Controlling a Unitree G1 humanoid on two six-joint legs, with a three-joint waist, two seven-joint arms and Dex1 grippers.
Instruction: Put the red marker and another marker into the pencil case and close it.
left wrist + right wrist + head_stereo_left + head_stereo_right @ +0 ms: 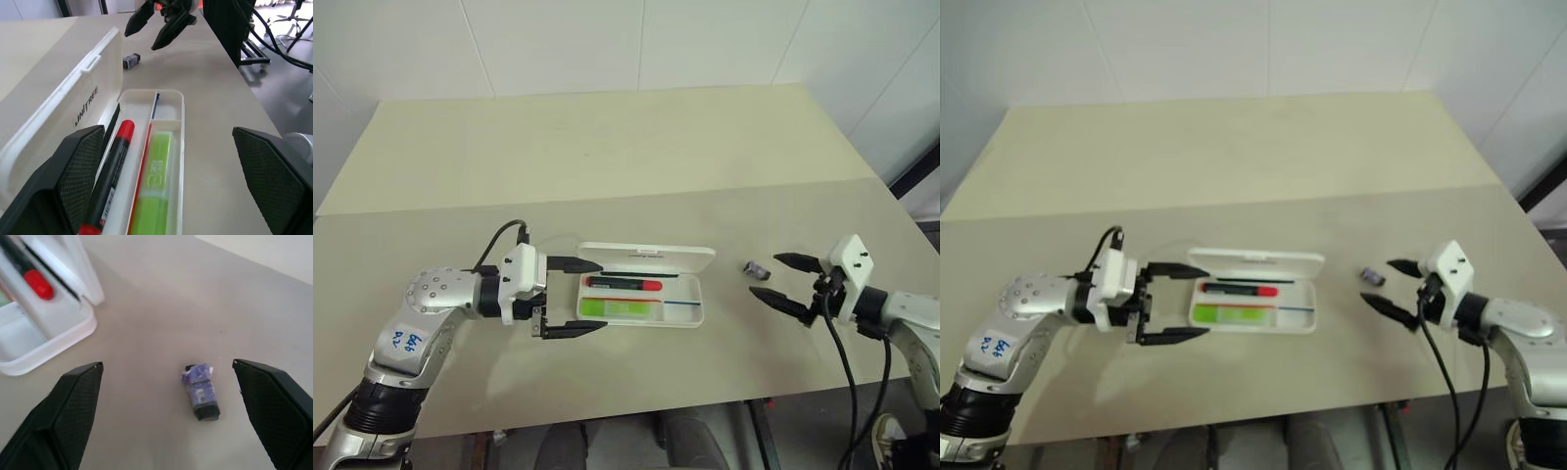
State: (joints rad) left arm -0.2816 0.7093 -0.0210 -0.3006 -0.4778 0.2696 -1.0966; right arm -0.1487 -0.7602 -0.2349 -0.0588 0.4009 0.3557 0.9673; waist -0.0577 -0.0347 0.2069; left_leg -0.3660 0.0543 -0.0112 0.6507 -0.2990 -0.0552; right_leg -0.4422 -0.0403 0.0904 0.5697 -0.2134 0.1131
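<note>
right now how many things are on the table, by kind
markers: 2, a red marker and a green highlighter, both in the case
pencil case: 1, lid open
small dark stubby object: 1, on the table
thin pens or pencils: 2, a black one and a red and blue one, both in the case
total: 6

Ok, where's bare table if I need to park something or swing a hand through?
The table behind the pencil case is bare to its far edge, as is the strip in front of the case. Crowded: the left gripper straddles the case's left end, and the small dark stubby object lies between the case and the right gripper.
</note>
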